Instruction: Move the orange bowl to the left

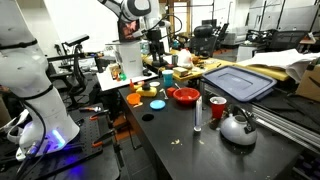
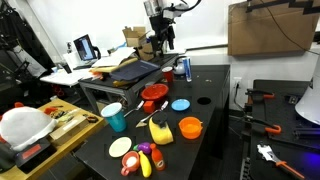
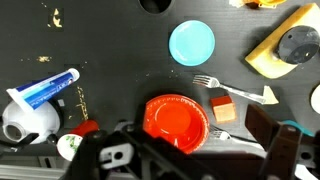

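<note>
You are holding the gripper (image 2: pixel 161 46) high above the black table (image 2: pixel 212 85), jaws spread wide and gripping nothing. In an exterior view, the orange bowl (image 2: pixel 190 127) is sitting upright at 4 o'clock from the red bowl (image 2: pixel 153 94), apart from it.

In an exterior view the small bowl (image 2: pixel 190 127) lies before the large bowl (image 2: pixel 153 93) and to its right, the disc (image 2: pixel 180 104) between them.

Room: cluttered lab, even indoor light | centre: black worktop (image 1: pixel 170 140) | far: desks, dark office chairs (image 1: pixel 205 38) | far left: lit laptop (image 2: pixel 85 47) | far right: cardboard box (image 2: pixel 268 28) | near left: wooden bench (image 2: pixel 62 118); violet glow (image 1: pixel 55 140) low down
</note>
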Tool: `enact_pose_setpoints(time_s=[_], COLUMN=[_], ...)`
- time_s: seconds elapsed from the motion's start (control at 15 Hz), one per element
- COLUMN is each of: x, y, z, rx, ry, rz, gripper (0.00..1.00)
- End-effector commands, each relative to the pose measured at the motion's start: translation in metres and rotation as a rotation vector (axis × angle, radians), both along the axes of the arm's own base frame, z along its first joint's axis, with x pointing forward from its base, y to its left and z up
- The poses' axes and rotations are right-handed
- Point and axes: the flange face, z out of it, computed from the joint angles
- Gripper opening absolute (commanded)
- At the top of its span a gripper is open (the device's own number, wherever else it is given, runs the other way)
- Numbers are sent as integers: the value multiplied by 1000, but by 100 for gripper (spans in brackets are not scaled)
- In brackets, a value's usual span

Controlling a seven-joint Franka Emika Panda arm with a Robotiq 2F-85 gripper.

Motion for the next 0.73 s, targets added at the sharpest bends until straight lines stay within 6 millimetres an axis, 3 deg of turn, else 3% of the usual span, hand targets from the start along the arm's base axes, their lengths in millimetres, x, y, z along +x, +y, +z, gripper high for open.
enact_pose_setpoints(time_s=[0.0,0.2,0.67], x=[18,24,23], y=[-9,-10,-8], z=[21,27,19], rx=[-2,1,-5], ry=[15,34,47], rz=[-28,-36,-27], gripper=[100,100,100])
